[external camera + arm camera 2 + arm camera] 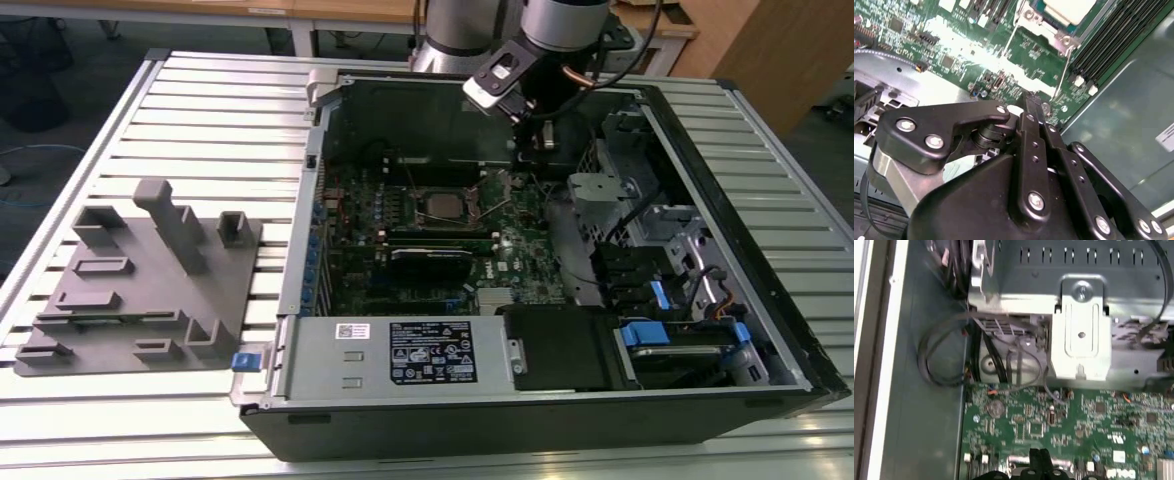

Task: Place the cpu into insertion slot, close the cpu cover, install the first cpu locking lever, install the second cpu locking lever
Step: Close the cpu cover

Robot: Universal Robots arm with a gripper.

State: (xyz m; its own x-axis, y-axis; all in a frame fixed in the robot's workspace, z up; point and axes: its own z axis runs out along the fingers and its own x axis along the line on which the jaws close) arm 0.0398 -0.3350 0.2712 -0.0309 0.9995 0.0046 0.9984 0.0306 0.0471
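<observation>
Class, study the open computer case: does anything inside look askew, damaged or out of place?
Nothing looks damaged or spilled. The cpu sits square. One oddity: two thin wire levers beside it seem to splay out across the green board rather than lying clipped flat.

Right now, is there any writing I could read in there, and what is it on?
Black label on the power supply: too small to read.
White tag beside it: too small.
Sticker on the case panel in the second wrist view: cut off, blurred.
Only "DELL" on the green board can be read.
</observation>
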